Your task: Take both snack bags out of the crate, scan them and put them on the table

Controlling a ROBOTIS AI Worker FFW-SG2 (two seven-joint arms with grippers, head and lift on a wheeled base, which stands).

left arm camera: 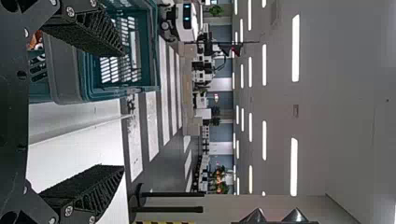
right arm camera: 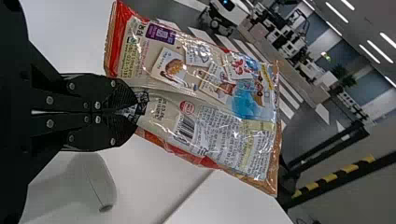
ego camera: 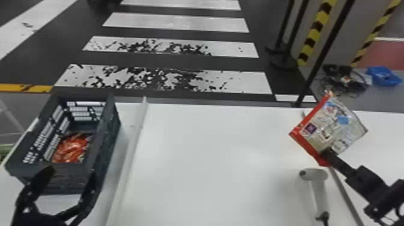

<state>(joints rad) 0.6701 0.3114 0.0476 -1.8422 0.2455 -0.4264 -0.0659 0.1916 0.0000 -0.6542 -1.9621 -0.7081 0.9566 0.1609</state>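
Note:
My right gripper (ego camera: 327, 154) is above the table's right part, shut on a snack bag (ego camera: 336, 124) with a red edge. In the right wrist view the gripper (right arm camera: 135, 108) pinches that bag (right arm camera: 219, 88), its printed back and barcode facing the camera. Just below it lies a white scanner (ego camera: 315, 183), flat on the table. A second, orange-red snack bag (ego camera: 72, 148) lies inside the dark crate (ego camera: 103, 150) at the left. At the crate's near side is my left gripper (ego camera: 70, 177), fingers spread with nothing between them; the left wrist view also shows this gripper (left arm camera: 122, 112) open.
The white table (ego camera: 210, 144) carries a raised pale strip (ego camera: 130, 168) beside the crate and a thin grey strip (ego camera: 345, 195) right of the scanner. Beyond the far edge are striped floor, black posts (ego camera: 324, 54) and a blue item (ego camera: 383, 76) on the floor.

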